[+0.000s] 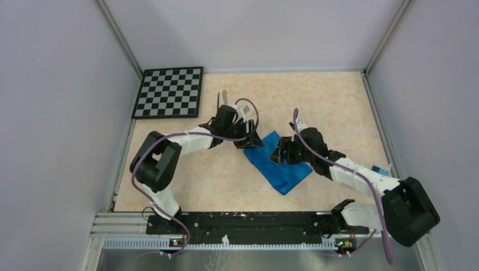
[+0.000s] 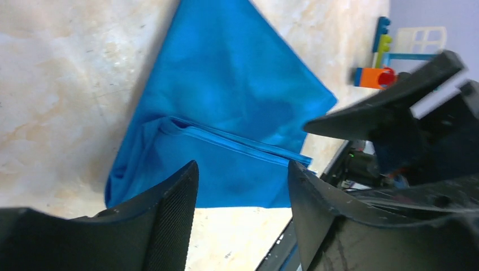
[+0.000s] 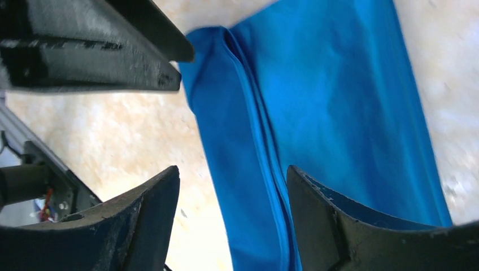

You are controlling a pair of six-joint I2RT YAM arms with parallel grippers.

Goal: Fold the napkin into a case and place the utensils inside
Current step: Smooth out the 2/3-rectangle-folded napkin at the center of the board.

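I am holding my left gripper [image 1: 249,140] over the far left corner of the bright blue cloth napkin [image 1: 281,165]. Its two black fingers [image 2: 164,220] are standing apart with nothing pinched between them, and only cloth and table are showing in the gap. My right gripper [image 1: 281,153] is hovering just beside it over the middle of the same cloth. Its fingers [image 3: 141,226] are likewise spread wide and are gripping nothing.

The napkin is lying folded on the beige marbled table [image 1: 214,180], near the centre, running on a slant from my left gripper down toward the near right. From my left wrist I am seeing the napkin [image 2: 237,101] in layers, with stacked edges forming a ridge across it. From my right wrist the napkin [image 3: 333,113] is showing the same ridge running lengthwise between my fingers, with the left gripper [image 3: 85,51] at the upper left of that view.

The thin dark fork [image 1: 218,100] and the pale grey knife [image 1: 224,96] are lying side by side on the far part of the table, just behind my left wrist and well apart from the napkin. The black-and-white checkerboard [image 1: 169,92] is lying flat in the far left corner. A small cluster of coloured toy blocks [image 2: 375,76] is sitting at the table's right edge.
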